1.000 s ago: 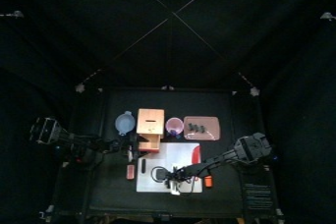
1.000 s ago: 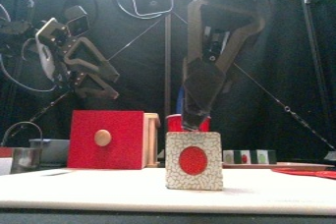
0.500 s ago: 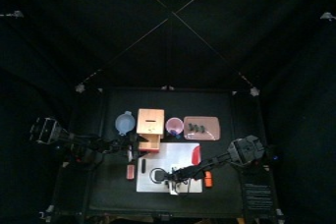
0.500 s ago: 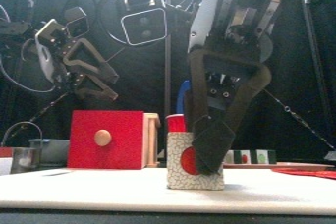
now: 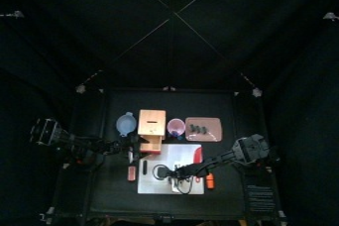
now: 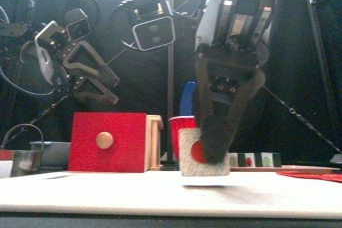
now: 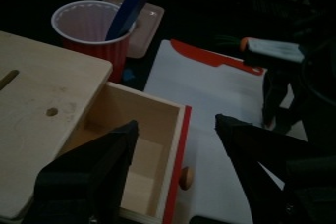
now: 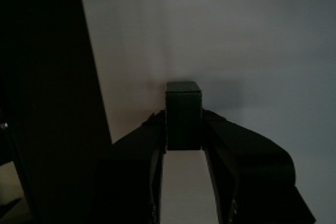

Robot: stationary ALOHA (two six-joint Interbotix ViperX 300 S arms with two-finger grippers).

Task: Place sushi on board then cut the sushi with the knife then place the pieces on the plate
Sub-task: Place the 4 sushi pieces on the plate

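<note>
The sushi roll point(image 6: 203, 158), white-ended with a red centre, hangs slightly tilted just above the white board point(image 5: 183, 156). My right gripper point(image 6: 211, 144) is shut on it from above. In the right wrist view the roll point(image 8: 184, 102) shows as a dark block pinched between the jaws over the board point(image 8: 197, 31). The red cup point(image 5: 176, 126) behind the board holds the blue knife point(image 7: 132, 2). The pink tray point(image 5: 203, 128) lies at the back right. My left gripper point(image 7: 178, 164) stands open over the wooden box's pulled-out drawer point(image 7: 157, 144).
The wooden box point(image 5: 150, 126) stands behind the board's left corner, and the blue-grey bowl point(image 5: 126, 124) sits to its left. A small red thing point(image 5: 131, 171) lies on the table left of the board.
My right gripper came down around the sushi roll standing on the board, shut on it, and raised it a little. The left arm has stayed put.
</note>
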